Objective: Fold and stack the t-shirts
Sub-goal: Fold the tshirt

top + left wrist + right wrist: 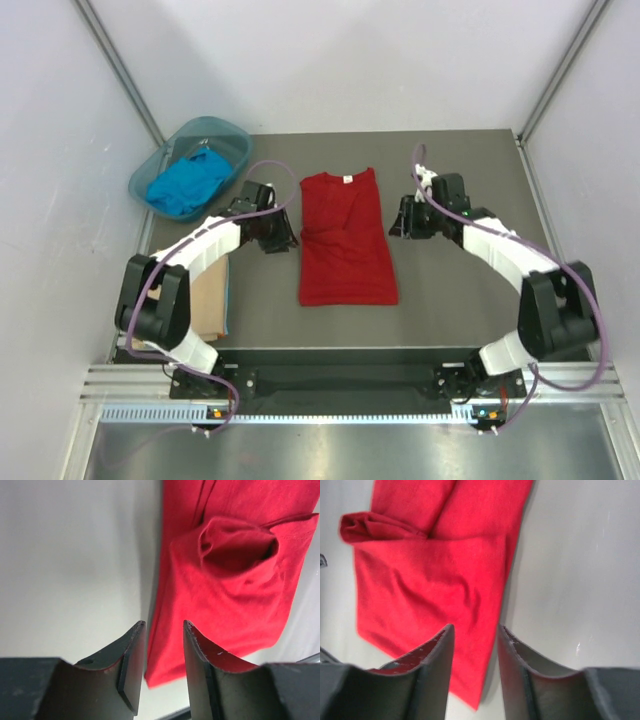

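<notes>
Overhead view first: the red t-shirt (347,240) lies flat in the middle of the table (460,290), narrowed into a long strip. Its long axis runs from the near edge to the far edge, collar and white label at the far end. The left gripper (288,240) sits just beside the strip's left long edge. The right gripper (399,228) sits near the right long edge with a little bare table between. Both are level with the chest half, well away from the near hem. The left one looks slightly closer to cloth. A blue t-shirt (187,185) is bunched in the teal basin (215,124) at the far left, and a tan t-shirt (208,300) lies under the left arm.

Left wrist view: the fingers (131,655) stand partly apart with nothing gripped between them. The red edge runs down into view between the tips, and a tucked sleeve (237,550) bulges on top.

Right wrist view: the fingers (436,660) are likewise parted about halfway and empty, poised over the shirt's right edge, with most of the cloth ahead and to the left.

Judged from this, the next fold would cross the long axis, bringing the hem toward the collar. Each gripper would need to travel down its own side to a hem corner.
</notes>
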`<state>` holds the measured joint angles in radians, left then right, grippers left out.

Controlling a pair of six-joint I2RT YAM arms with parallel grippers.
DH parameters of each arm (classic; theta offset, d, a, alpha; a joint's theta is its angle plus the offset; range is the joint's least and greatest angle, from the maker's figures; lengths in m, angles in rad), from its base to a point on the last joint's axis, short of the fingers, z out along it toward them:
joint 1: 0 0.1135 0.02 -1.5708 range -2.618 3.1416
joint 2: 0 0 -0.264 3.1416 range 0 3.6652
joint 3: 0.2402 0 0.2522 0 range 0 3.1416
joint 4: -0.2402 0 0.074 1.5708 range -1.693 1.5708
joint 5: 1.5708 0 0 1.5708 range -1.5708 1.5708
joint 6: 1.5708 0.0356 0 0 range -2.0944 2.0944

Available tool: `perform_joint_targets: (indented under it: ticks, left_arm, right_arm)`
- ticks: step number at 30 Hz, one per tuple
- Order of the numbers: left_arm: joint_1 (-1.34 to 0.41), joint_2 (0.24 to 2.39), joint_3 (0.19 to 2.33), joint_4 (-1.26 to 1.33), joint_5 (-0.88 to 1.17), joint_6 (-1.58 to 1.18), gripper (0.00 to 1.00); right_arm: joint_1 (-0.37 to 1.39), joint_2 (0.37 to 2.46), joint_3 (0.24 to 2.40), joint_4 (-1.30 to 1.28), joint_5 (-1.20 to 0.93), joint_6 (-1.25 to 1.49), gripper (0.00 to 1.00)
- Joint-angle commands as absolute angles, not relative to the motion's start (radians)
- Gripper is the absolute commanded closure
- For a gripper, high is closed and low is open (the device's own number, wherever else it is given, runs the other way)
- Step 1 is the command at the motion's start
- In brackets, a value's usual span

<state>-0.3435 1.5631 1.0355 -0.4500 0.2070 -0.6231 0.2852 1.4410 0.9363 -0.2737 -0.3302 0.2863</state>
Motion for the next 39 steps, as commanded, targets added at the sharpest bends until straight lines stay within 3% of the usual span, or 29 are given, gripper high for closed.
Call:
perform_joint_targets:
  ticks: [1,8,17,34,35,38,39]
  left_arm:
    - [-0.342,1.63,1.072,-0.351,0.284,-0.548,0.59]
    - [-0.342,1.7,1.058,-0.262,0.293,-0.525,0.6]
    - [-0.341,1.756,1.134,-0.262,0.267,-0.495,0.59]
    - [-0.341,1.832,1.2,-0.256,0.259,-0.489,0.64]
    - [-0.341,1.835,1.204,-0.256,0.261,-0.489,0.65]
    - [-0.339,1.841,1.21,-0.256,0.258,-0.492,0.71]
    - [-0.339,1.842,1.213,-0.258,0.255,-0.492,0.79]
  right_arm:
    - [0.27,1.58,1.069,-0.285,-0.409,0.147,0.59]
    - [0.27,1.814,1.204,-0.331,-0.496,0.029,0.56]
    - [0.272,1.899,1.262,-0.304,-0.52,0.009,0.54]
    - [0.27,1.95,1.281,-0.224,-0.551,0.04,0.73]
    - [0.27,1.948,1.278,-0.221,-0.558,0.043,0.76]
    - [0.27,1.95,1.276,-0.213,-0.555,0.044,1.0]
    - [0.27,1.947,1.272,-0.216,-0.549,0.044,1.0]
